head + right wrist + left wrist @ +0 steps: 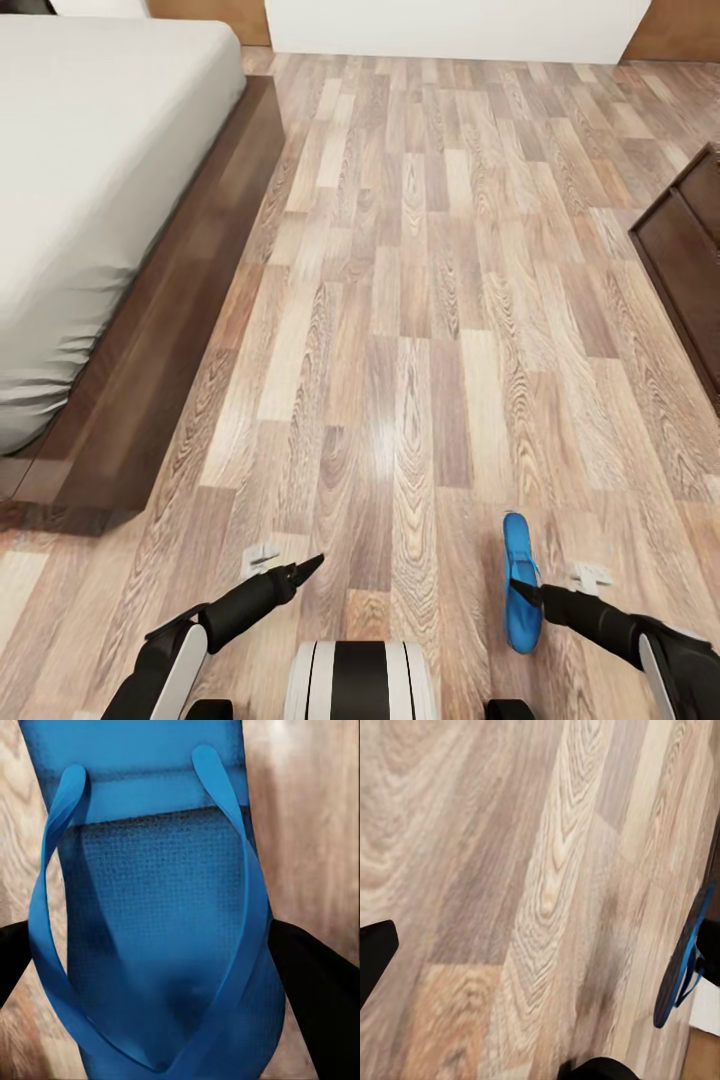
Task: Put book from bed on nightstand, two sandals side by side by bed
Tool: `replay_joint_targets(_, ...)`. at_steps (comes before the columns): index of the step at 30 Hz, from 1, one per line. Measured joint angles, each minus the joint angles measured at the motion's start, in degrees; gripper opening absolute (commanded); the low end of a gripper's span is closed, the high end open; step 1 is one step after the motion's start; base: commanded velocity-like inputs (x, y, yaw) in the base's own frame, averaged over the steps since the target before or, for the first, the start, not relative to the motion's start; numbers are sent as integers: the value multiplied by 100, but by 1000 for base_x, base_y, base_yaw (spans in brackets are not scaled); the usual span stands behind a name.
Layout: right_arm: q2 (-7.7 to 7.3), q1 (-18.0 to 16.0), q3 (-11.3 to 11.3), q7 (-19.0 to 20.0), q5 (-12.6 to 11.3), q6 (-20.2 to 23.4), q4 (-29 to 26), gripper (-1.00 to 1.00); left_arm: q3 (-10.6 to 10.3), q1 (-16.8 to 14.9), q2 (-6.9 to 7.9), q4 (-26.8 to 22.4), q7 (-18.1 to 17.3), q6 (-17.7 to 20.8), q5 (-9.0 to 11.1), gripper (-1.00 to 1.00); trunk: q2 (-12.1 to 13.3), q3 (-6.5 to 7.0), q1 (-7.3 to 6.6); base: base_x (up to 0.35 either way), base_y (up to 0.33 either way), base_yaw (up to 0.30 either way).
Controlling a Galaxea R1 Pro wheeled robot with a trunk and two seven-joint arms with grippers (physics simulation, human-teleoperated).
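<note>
Sandal [521,590]: blue, held on edge above the wood floor [420,300].
Right gripper [530,592]: clamped on it.
Left gripper [308,568]: empty, fingers apart.
Bed [90,180]: left.

Right gripper [532,592] has the sandal [519,583] between its fingers, above the floor [420,300]; left gripper [300,572] well off to its left; bed [90,190] ahead-left of both; nightstand [690,250] ahead-right of the right gripper.
</note>
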Motion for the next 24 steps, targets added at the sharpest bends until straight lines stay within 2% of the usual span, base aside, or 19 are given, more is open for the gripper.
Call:
replay_joint_targets(2,-20,0,-120,18,-33,-22,105,-100,-12,0,-3,14,4,-4,-5,100,3,44,-5,0,0,0)
replay_joint_targets(10,-27,8,-154,24,-51,-37,646,-100,4,0,4,4,-1,-9,-9,100,13,222,-26,0,0,0)
replay_joint_targets(24,-22,24,-150,25,-61,-47,830,-100,1,0,-3,18,45,-53,-47,100,32,532,-62,0,0,0)
